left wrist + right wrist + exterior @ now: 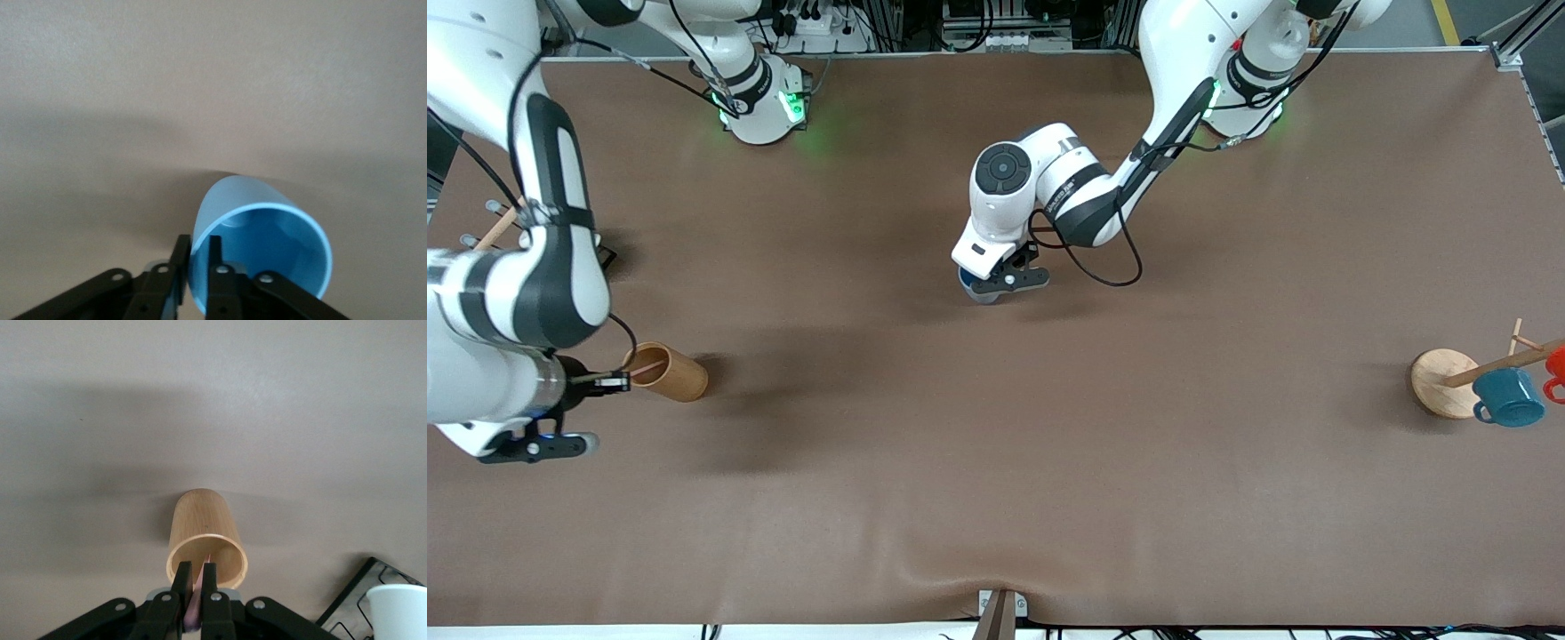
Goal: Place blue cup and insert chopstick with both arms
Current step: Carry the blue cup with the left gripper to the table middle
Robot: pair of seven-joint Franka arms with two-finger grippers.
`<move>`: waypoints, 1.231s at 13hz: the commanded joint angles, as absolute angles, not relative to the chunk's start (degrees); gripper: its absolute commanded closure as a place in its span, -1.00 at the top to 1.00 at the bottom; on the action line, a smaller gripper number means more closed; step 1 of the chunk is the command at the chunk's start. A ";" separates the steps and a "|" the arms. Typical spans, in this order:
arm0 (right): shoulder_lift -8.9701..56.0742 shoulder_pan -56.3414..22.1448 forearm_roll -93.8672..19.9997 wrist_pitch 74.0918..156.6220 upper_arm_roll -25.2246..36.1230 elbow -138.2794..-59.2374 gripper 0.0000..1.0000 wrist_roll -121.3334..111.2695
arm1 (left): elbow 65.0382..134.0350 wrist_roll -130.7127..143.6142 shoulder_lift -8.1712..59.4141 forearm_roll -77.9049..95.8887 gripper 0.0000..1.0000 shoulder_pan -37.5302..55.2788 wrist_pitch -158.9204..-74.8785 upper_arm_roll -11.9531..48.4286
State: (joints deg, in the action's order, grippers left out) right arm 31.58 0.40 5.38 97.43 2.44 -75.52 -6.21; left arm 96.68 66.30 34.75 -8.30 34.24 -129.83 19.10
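The blue cup is light blue and has no handle. My left gripper is slightly open and opening around its rim wall, one finger inside and one outside. In the front view this gripper is over the middle of the table, and the cup is mostly hidden under it. I cannot tell if the cup touches the table. My right gripper is shut on the pale-pink chopstick, whose tip points into the mouth of the brown wooden cylinder. In the front view this gripper is beside the cylinder at the right arm's end, with the chopstick in it.
A wooden mug rack with a round base stands at the left arm's end, with a teal mug and a red mug on it. A white cup and a black tray lie beside the right gripper.
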 commanded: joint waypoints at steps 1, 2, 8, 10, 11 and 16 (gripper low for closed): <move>26.47 0.44 4.75 96.42 2.02 -76.38 -1.00 -8.26 | 95.62 69.78 31.13 -10.19 1.00 33.76 -128.15 18.72; 24.80 0.44 3.01 96.42 2.02 -76.38 -1.00 -9.04 | 95.54 69.79 28.16 -10.11 1.00 32.71 -125.27 18.63; 19.34 -4.21 0.70 96.68 -5.33 -76.38 -1.00 -13.45 | 88.78 62.61 11.71 -9.32 1.00 15.95 -107.33 18.81; 19.42 -5.44 0.79 97.73 -11.92 -76.38 -1.00 -12.92 | 88.24 53.40 8.54 -8.88 1.00 8.91 -105.30 18.90; 19.51 -6.49 0.88 99.91 -14.65 -77.07 -1.00 -12.92 | 88.16 48.22 7.39 -8.09 1.00 5.40 -103.81 18.98; 19.78 -20.98 0.88 106.43 -15.64 -82.52 -1.00 -12.74 | 88.07 23.60 5.10 -4.49 1.00 -7.72 -98.80 18.98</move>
